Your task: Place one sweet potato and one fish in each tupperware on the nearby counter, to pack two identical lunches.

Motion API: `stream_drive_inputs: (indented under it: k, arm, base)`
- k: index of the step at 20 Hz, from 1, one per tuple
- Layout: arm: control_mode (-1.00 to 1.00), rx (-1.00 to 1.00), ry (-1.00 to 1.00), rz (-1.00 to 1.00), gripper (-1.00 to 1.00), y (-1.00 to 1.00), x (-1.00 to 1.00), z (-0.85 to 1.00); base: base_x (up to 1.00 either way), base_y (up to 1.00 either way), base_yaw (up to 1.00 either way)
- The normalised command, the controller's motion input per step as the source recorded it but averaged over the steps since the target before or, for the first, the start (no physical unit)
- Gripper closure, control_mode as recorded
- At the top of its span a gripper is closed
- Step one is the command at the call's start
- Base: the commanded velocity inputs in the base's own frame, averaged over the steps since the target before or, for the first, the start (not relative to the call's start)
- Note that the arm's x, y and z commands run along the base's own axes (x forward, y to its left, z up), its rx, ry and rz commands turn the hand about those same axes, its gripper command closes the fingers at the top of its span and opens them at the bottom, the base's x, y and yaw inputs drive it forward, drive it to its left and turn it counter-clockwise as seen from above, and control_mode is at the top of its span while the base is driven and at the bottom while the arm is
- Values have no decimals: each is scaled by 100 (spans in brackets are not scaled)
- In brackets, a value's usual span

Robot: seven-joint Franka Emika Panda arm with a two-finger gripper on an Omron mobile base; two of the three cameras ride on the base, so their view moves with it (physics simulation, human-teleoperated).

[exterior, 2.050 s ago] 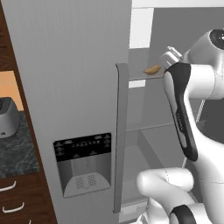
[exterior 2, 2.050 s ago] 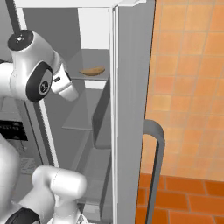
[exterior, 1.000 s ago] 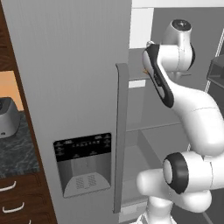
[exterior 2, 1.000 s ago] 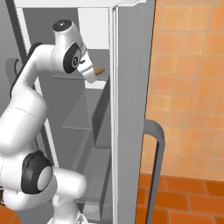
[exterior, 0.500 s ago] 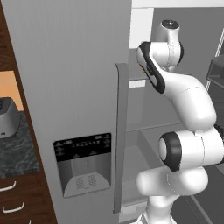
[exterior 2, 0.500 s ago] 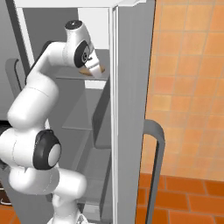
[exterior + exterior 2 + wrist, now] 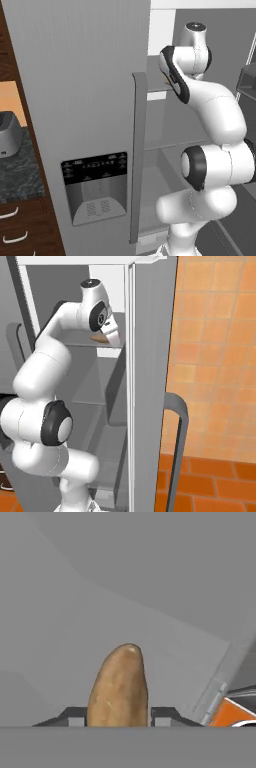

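An orange-brown sweet potato (image 7: 120, 687) lies on the upper shelf (image 7: 80, 342) of the open fridge. In the hand view it stands end-on between my gripper's (image 7: 118, 716) two dark fingertips (image 7: 75, 715), which flank its near end and are open. From the right base view, the gripper (image 7: 113, 335) reaches in over the shelf and the sweet potato (image 7: 98, 337) peeks out just left of it. The black marbled counter (image 7: 17, 172) sits far left, above brown drawers (image 7: 20, 230). The fish and the tupperware are out of view.
The closed fridge door (image 7: 75, 100) with its long handle (image 7: 137, 150) and dispenser panel (image 7: 95, 187) stands left of my arm. The open right door (image 7: 150, 386) hems the arm in. A grey appliance (image 7: 7, 135) sits on the counter. The orange tiled floor shows right of the potato.
My arm has swung up and stretched into the fridge, bringing the gripper from one side to the sweet potato, which now sits between the fingertips. The potato itself has not moved.
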Motion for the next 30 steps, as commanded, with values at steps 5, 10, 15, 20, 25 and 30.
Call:
stream_drive_inputs:
  k: [5, 10, 15, 20, 25, 30]
  arm:
    - [-100, 0, 2, -1, 100, -1, -73, -55]
    - [-100, 0, 4, 0, 100, 0, -100, -1]
    - [-100, -1, -10, 0, 100, 0, -100, -37]
    - [-100, -7, -33, 2, 100, 18, -100, -77]
    - [-100, -5, -13, 3, 100, 22, -100, -62]
    - [100, 0, -1, 3, 100, 1, -40, -21]
  base:
    - [0, 0, 0]
    - [0, 0, 0]
    - [0, 0, 0]
    - [0, 0, 0]
    - [0, 0, 0]
    - [-57, 30, 7]
